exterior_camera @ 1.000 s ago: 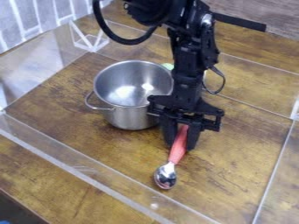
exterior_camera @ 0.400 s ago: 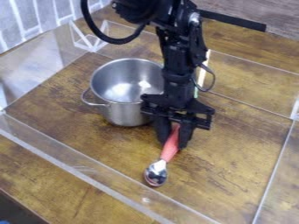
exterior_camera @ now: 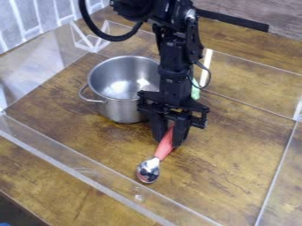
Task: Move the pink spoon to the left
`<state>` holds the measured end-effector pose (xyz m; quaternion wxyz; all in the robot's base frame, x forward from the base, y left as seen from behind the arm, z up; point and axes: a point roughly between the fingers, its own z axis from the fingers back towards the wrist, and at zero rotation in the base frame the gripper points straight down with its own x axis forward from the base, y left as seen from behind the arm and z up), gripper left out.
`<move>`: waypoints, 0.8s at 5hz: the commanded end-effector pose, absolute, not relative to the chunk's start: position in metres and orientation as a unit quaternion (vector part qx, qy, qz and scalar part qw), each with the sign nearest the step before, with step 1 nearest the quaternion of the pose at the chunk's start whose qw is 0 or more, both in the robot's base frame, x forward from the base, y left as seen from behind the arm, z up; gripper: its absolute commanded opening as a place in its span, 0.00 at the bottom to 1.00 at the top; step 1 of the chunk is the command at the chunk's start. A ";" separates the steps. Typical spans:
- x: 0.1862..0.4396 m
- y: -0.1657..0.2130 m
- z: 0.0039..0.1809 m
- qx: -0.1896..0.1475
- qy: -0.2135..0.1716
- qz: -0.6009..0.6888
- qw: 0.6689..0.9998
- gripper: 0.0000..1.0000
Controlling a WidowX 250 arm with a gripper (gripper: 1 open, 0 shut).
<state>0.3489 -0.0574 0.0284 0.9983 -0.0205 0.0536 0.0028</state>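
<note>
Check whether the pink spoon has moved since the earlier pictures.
Yes. The pink spoon has shifted toward the picture's left: its metal bowl used to lie farther right of the pot and now sits closer to beneath it.

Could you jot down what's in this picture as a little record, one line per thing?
Surface: wooden table
Pot: shiny metal pot, a wire handle at its side
Spoon: pink handle, metal bowl toward the camera
Gripper: black gripper, shut on the handle end of the pink spoon
Spoon's place: in front of the pot, slightly right in the picture
</note>
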 end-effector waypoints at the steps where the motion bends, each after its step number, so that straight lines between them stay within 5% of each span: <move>1: 0.358 -0.060 0.042 -0.020 0.036 -0.040 0.998 0.00; 4: 0.357 -0.072 0.041 -0.024 0.049 -0.087 0.995 0.00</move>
